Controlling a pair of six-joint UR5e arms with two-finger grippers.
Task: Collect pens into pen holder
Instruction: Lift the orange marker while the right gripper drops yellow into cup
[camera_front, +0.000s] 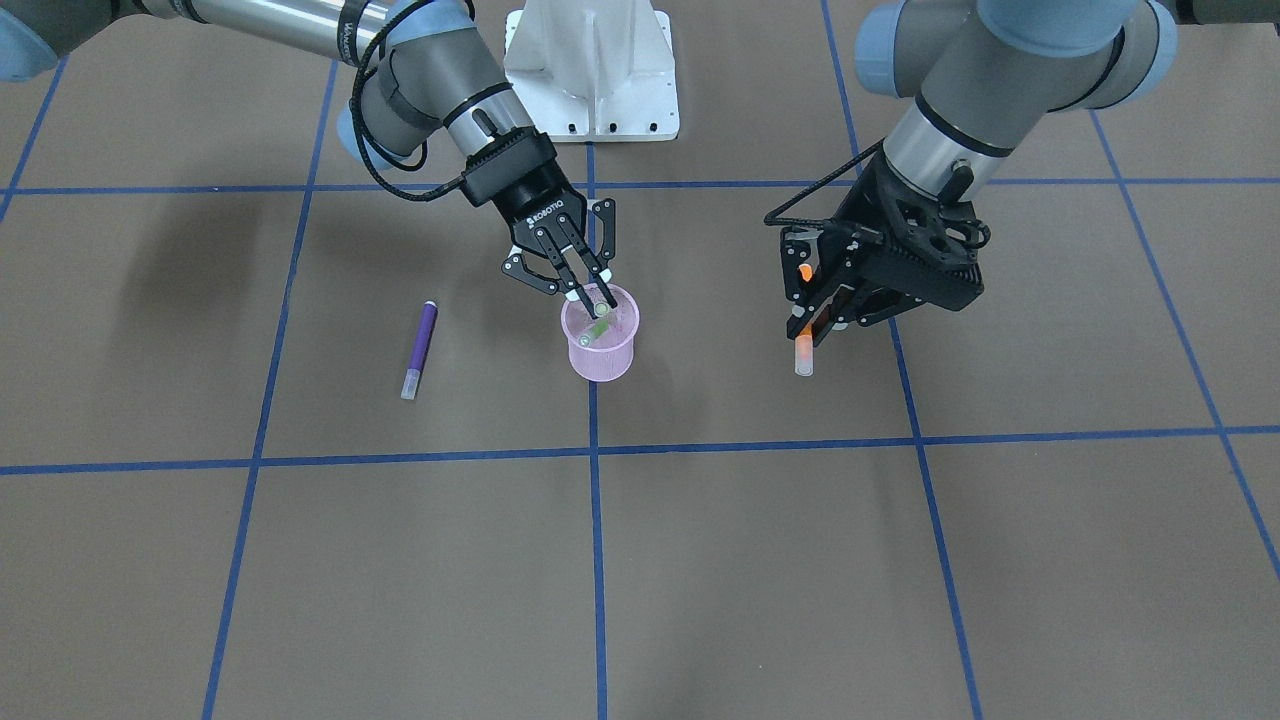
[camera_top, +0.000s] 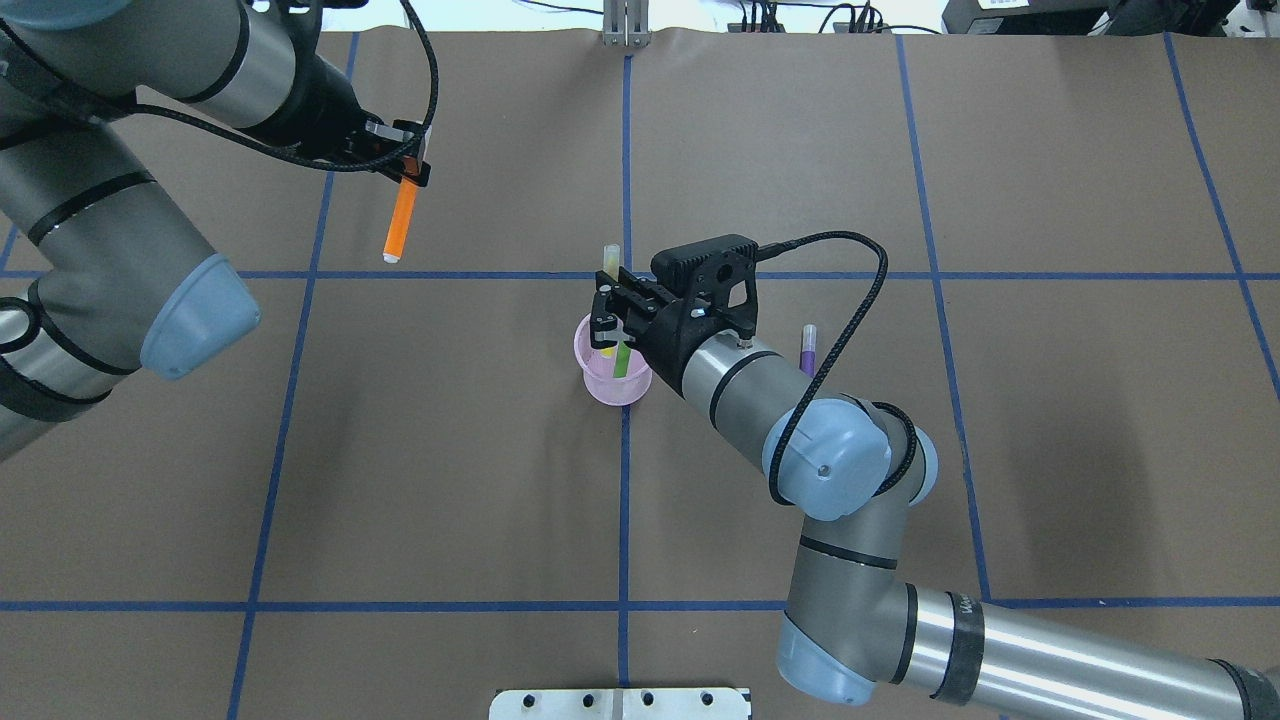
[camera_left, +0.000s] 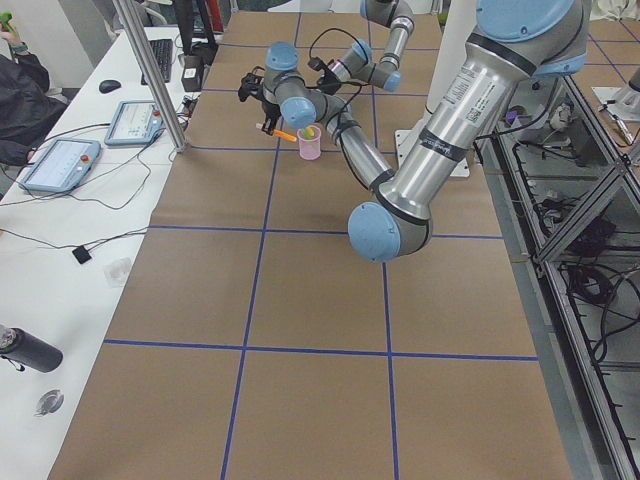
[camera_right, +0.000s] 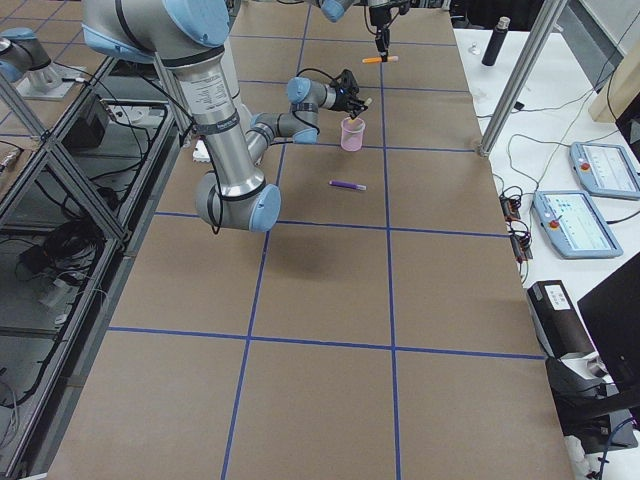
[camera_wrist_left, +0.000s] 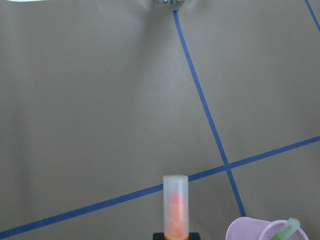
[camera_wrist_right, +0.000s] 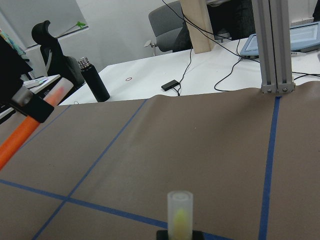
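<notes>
The pink mesh pen holder (camera_front: 603, 352) (camera_top: 612, 386) stands near the table's middle with the green pen (camera_front: 597, 330) (camera_top: 622, 358) leaning inside it. My right gripper (camera_front: 598, 297) (camera_top: 608, 322) is right over the holder, shut on the yellow pen (camera_top: 609, 262) (camera_wrist_right: 180, 215). That pen is upright with its clear cap up and its lower end inside the rim. My left gripper (camera_front: 805, 300) (camera_top: 405, 165) is shut on the orange pen (camera_front: 804, 348) (camera_top: 402, 225) (camera_wrist_left: 175, 210), held above the table well apart from the holder. The purple pen (camera_front: 420, 348) (camera_top: 807, 348) lies flat on the table.
The white robot base plate (camera_front: 592, 70) (camera_top: 620, 703) sits at the table edge on the robot's side. Blue tape lines cross the brown table cover. A side desk holds tablets (camera_right: 575, 225) and a black bottle (camera_wrist_right: 97, 85).
</notes>
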